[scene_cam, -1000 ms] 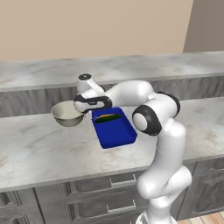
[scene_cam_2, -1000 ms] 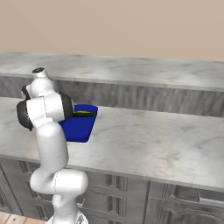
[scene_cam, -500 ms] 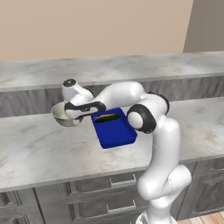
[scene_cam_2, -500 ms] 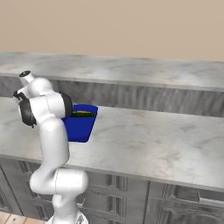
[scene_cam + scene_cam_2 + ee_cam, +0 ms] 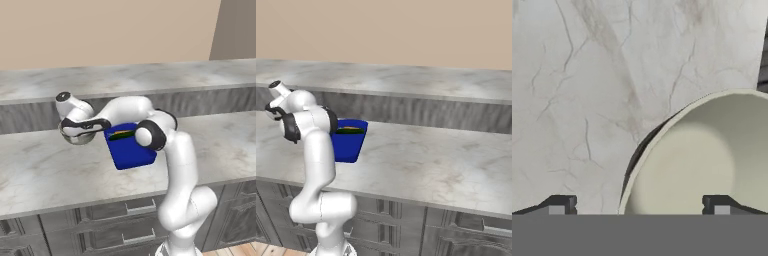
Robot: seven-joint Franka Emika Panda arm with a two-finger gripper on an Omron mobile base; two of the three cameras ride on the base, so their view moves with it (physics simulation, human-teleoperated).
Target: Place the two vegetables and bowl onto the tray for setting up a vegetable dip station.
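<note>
The gripper [image 5: 637, 207] stands fully open and holds nothing. In the hand view its two dark fingertips [image 5: 559, 205] sit far apart, one over bare marble and the other over the inside of the bowl [image 5: 712, 165], so the near rim of the bowl lies between them. Whether either fingertip touches the rim cannot be told.

From the left base view the gripper [image 5: 80, 131] hangs directly over the bowl [image 5: 75, 137], with the hand and forearm covering most of it; only the lower grey-cream wall shows beneath.

The bowl rests upright on the worktop [image 5: 50, 170], just beside the long left side of the tray [image 5: 131, 152], near its far corner. Contact between bowl and tray cannot be confirmed.

The tray, deep blue with a raised rim, lies flat on the worktop. At its far end, away from the robot's base, lie the cucumber [image 5: 122, 136] and the carrot [image 5: 124, 132], side by side, the orange strip just behind the dark green one. The right base view shows the same pair at the back of the tray [image 5: 348, 145], behind the arm.
</note>
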